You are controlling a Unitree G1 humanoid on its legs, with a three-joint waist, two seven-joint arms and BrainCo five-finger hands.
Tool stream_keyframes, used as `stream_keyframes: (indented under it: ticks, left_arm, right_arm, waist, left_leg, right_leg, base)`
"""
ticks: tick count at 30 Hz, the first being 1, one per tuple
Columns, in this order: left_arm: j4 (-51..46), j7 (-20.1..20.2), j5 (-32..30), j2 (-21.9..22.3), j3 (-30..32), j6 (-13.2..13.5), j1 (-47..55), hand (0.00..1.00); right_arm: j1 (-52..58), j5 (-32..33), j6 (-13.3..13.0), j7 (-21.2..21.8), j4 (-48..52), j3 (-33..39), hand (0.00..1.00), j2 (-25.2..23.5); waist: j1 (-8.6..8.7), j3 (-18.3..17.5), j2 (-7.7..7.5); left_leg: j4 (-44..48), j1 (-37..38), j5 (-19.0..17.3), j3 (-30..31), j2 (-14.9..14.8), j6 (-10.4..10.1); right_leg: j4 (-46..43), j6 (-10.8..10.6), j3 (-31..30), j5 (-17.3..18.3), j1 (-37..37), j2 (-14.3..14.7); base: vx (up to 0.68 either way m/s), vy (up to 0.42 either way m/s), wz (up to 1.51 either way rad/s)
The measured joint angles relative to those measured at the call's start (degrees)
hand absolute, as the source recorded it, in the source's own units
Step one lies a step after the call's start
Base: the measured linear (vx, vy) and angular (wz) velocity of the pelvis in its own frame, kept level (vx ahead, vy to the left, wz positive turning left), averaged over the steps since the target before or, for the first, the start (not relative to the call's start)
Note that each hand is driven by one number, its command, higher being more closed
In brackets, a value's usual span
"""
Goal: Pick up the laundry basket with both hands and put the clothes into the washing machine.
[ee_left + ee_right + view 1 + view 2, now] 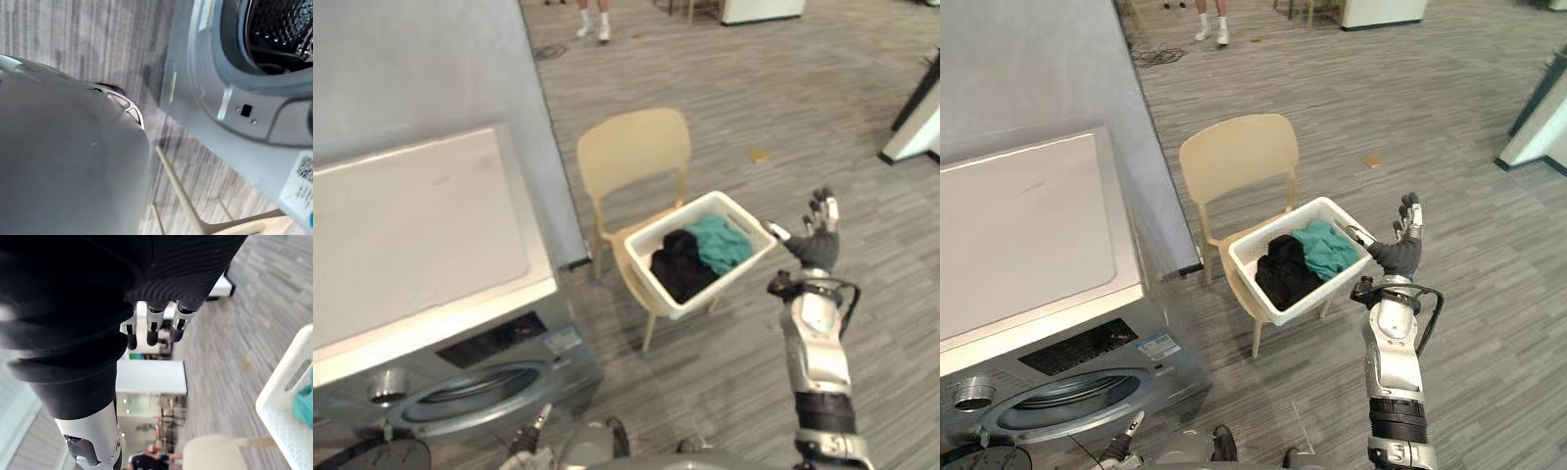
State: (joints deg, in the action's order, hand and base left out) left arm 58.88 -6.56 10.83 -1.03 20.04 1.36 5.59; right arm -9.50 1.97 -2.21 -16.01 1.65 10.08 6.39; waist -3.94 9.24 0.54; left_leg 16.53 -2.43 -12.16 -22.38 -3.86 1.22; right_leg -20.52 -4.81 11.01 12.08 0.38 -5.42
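My right hand is up with its fingers spread straight and nothing in it. The thumb reaches just beside the basket's right rim, and I can't tell whether it touches. I count one white basket on one tan chair, holding two garments, one black and one teal. There is one washing machine. My left hand sits low by the machine's front, and I can't tell its state.
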Motion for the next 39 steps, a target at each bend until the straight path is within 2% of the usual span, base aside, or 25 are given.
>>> stream_keyframes:
  ticks: [1,2,5,6,8,9,10,11,12,13,14,15,16,17,18,19,20,21,24,26,27,30,35,39]
  left_arm:
    - [0.06,0.03,-0.06,-0.40,-0.70,-0.19,0.08,0.00]
    - [0.05,-0.04,-0.33,-1.43,-2.76,-0.86,0.39,0.00]
    - [-0.41,-0.74,-0.37,-2.01,-3.80,-0.96,-0.29,0.00]
    - [-0.50,-1.28,-0.36,-1.92,-4.53,-0.94,-0.89,0.00]
    - [-1.74,-1.21,-0.37,-1.34,-6.42,-0.88,-1.27,0.00]
    - [-3.26,-1.13,-0.40,-1.33,-7.56,-0.69,-1.19,0.00]
    - [-3.80,-1.12,-0.42,-1.39,-8.09,-0.67,-1.04,0.00]
    - [-4.78,-1.06,-0.42,-1.56,-8.42,-0.42,-0.60,0.00]
    - [-5.66,-1.04,-0.42,-2.99,-8.24,0.17,-0.07,0.00]
    - [-5.54,-1.10,-0.27,-2.91,-7.64,0.21,0.04,0.00]
    - [-5.59,-1.06,-0.26,-2.28,-7.02,0.27,0.26,0.00]
    - [-5.68,-1.05,-0.19,-1.59,-6.34,0.53,0.39,0.00]
    - [-5.66,-0.99,-0.16,-0.93,-5.95,0.51,0.33,0.00]
    - [-5.66,-0.90,-0.17,-0.73,-5.97,0.50,0.27,0.00]
    - [-5.61,-0.40,-0.19,-0.34,-5.95,0.49,0.29,0.00]
    - [-5.73,0.17,-0.28,-0.67,-5.98,0.47,0.33,0.00]
    - [-5.79,0.29,-0.42,-0.63,-5.99,0.42,0.44,0.00]
    - [-5.83,0.38,-0.48,-0.21,-6.16,0.30,0.79,0.00]
    - [-6.12,1.64,-0.60,-0.28,-7.36,0.40,1.74,0.00]
    - [-6.60,2.89,-0.73,-0.77,-7.01,0.50,1.76,0.00]
    - [-6.59,3.00,-1.01,-1.12,-6.98,0.46,1.77,0.00]
    - [-6.54,4.10,-5.24,-2.36,-6.85,0.05,1.80,0.00]
    - [-6.03,4.33,-6.44,-2.79,-6.99,-0.84,2.19,0.00]
    - [-6.51,5.02,-6.27,-2.82,-7.87,-0.83,-0.34,0.00]
  right_arm:
    - [0.08,-0.44,0.39,0.10,0.00,-0.57,0.00,-0.33]
    - [1.11,-1.10,0.66,1.29,0.01,-1.89,0.00,-1.49]
    - [2.43,-2.30,0.72,2.85,0.01,-2.86,0.00,-1.51]
    - [2.57,-2.47,0.91,3.52,0.00,-2.50,0.00,-1.42]
    - [2.59,-2.47,0.95,3.81,0.00,-1.65,0.00,-1.39]
    - [2.57,-2.54,0.98,3.89,0.00,-1.11,0.00,-1.32]
    - [2.58,-2.59,0.98,3.97,0.00,-1.08,0.00,-1.31]
    - [2.56,-2.61,0.99,4.14,0.00,-1.16,0.00,-1.44]
    - [2.52,-2.62,1.00,4.92,0.00,-1.99,0.00,-1.64]
    - [2.46,-2.62,1.00,5.60,-0.28,-2.93,0.00,-0.85]
    - [2.54,-2.62,1.03,6.02,-0.30,-3.35,0.00,-0.44]
    - [2.62,-3.10,1.08,6.44,-0.29,-3.59,0.00,-0.07]
    - [2.95,-5.16,1.37,7.48,-0.30,-2.99,0.00,0.55]
    - [3.33,-5.97,1.52,7.79,-0.30,-2.72,0.00,1.10]
    - [4.07,-8.13,1.80,8.54,-0.28,-1.50,0.00,2.09]
    - [4.89,-10.20,2.48,8.71,-0.25,-0.58,0.00,2.96]
    - [5.37,-11.71,2.87,8.80,-0.26,-0.10,0.00,3.32]
    - [6.42,-13.80,3.49,8.91,-0.26,1.06,0.00,3.91]
    - [8.65,-17.17,4.67,9.64,-0.87,3.64,0.00,4.29]
    - [9.95,-21.66,6.10,11.47,-2.76,3.55,0.00,4.01]
    - [10.20,-23.26,6.52,12.23,-4.25,3.60,0.00,3.69]
    - [11.47,-26.15,7.43,15.05,-8.49,4.75,0.00,3.48]
    - [8.22,-27.21,7.75,14.90,-19.87,6.98,0.00,4.74]
    - [4.66,-29.93,9.63,15.08,-23.57,6.93,0.00,6.20]
  waist:
    - [0.16,0.00,-0.02]
    - [0.29,-0.34,-0.71]
    - [0.47,-0.96,-1.40]
    - [0.89,-1.18,-1.78]
    - [1.67,-0.91,-1.32]
    - [1.52,-0.92,-1.32]
    - [1.51,-1.02,-1.50]
    - [1.36,-1.33,-2.15]
    - [1.20,-1.52,-4.25]
    - [0.99,-1.43,-3.13]
    - [0.31,-1.66,-1.64]
    - [0.49,-1.75,-0.28]
    - [1.56,-1.77,0.25]
    - [1.76,-1.65,-0.01]
    - [1.71,-1.51,-0.74]
    - [1.69,-1.22,-0.99]
    - [1.68,-1.10,-1.09]
    - [1.67,-0.73,-1.16]
    - [2.06,-0.78,-0.48]
    - [1.40,-0.80,-0.58]
    - [1.44,-0.69,-0.86]
    - [1.50,-0.52,-0.56]
    - [1.48,0.85,1.07]
    - [1.46,4.80,1.78]
  left_leg:
    - [-0.42,0.73,0.03,0.52,0.24,0.06]
    - [-0.53,2.30,0.42,2.14,0.47,0.66]
    - [-0.38,2.28,0.48,5.45,0.48,0.65]
    - [-0.21,2.13,0.56,7.75,0.17,0.49]
    - [0.33,2.03,0.75,11.27,-0.61,0.05]
    - [1.42,1.99,0.17,13.14,-1.47,-1.71]
    - [2.18,1.81,-0.32,13.89,-1.76,-2.54]
    - [3.45,1.44,-1.25,14.74,-2.18,-4.02]
    - [5.28,1.09,-2.53,15.88,-2.18,-6.07]
    - [7.22,0.13,-3.76,17.72,-4.77,-8.00]
    - [7.70,-0.95,-3.89,18.60,-6.82,-8.64]
    - [7.07,-1.98,-3.27,20.56,-9.02,-9.68]
    - [5.44,-3.26,-1.48,23.42,-10.26,-10.45]
    - [4.58,-3.56,0.13,23.97,-10.45,-9.59]
    - [2.81,-4.06,3.63,22.73,-10.74,-7.98]
    - [0.66,-3.76,6.61,19.03,-11.37,-6.72]
    - [0.37,-3.67,7.01,16.56,-11.66,-6.18]
    - [1.62,-3.71,6.23,11.57,-12.20,-4.89]
    - [-1.66,-2.81,6.39,4.59,-10.69,-5.12]
    - [-4.71,-2.82,8.27,5.38,-9.08,-6.97]
    - [-5.71,-2.89,8.92,5.77,-8.84,-6.98]
    - [-8.31,-3.18,10.43,7.00,-6.52,-6.09]
    - [-8.53,-6.83,11.47,7.02,-4.50,-4.74]
    - [-7.19,-9.99,11.81,8.25,-3.83,-4.23]
  right_leg:
    - [-4.65,-1.06,-0.12,0.28,-1.49,-0.73]
    - [-14.38,-1.37,-0.15,0.64,-4.58,-2.38]
    - [-15.06,1.48,0.08,2.26,-6.58,-4.60]
    - [-13.40,1.94,-1.19,2.53,-7.62,-5.56]
    - [-9.58,1.84,-5.66,2.37,-8.42,-6.26]
    - [-6.00,0.72,-9.77,1.40,-9.39,-6.58]
    - [-4.22,-0.16,-10.72,0.25,-9.47,-6.73]
    - [-1.32,-1.15,-11.93,-2.86,-9.29,-6.95]
    - [1.64,-3.90,-12.20,-9.96,-9.45,-7.36]
    - [1.84,-4.78,-11.26,-6.07,-7.90,-5.54]
    - [2.14,-4.15,-10.45,-6.10,-7.81,-3.71]
    - [2.56,-2.56,-8.16,-5.40,-7.74,-1.19]
    - [2.16,-0.85,-4.44,-4.43,-7.56,-0.12]
    - [1.54,-0.06,-2.75,-3.90,-7.58,-0.20]
    - [1.15,1.01,0.33,-3.20,-7.18,-0.75]
    - [1.66,1.90,3.51,-2.68,-5.68,-1.20]
    - [1.87,2.31,5.28,-2.44,-4.95,-1.55]
    - [2.85,2.61,8.20,-2.26,-3.26,-1.86]
    - [4.82,2.59,13.56,-2.24,-0.91,-2.82]
    - [5.46,1.89,14.57,-2.71,-1.34,-3.32]
    - [6.07,1.57,15.08,-3.16,-1.24,-3.66]
    - [8.79,0.47,16.08,-4.95,-0.70,-4.62]
    - [9.05,-0.40,16.05,-6.47,-4.29,-5.93]
    - [6.48,-0.36,16.31,-6.41,-7.06,-7.10]
  base:
    - [0.28,0.067,0.70]
    - [0.24,0.013,0.69]
    - [0.23,-0.086,0.71]
    - [0.29,-0.193,0.97]
    - [0.22,-0.195,0.92]
    - [0.15,-0.202,0.62]
    - [0.18,-0.304,0.61]
    - [0.18,-0.381,0.47]
    - [0.22,-0.537,0.45]
    - [0.17,-0.491,0.32]
    - [0.12,-0.464,0.30]
    - [0.07,-0.392,0.66]
    - [0.08,-0.452,0.95]
    - [0.07,-0.369,1.33]
    - [0.08,-0.403,1.39]
    - [0.04,-0.297,1.35]
    - [0.03,-0.315,1.33]
    - [0.00,-0.162,1.01]
    - [-0.02,-0.079,1.07]
    - [-0.05,0.044,0.50]
    - [-0.04,0.064,0.33]
    - [-0.02,0.111,0.24]
    - [0.00,0.097,0.07]
    - [-0.01,0.057,0.16]
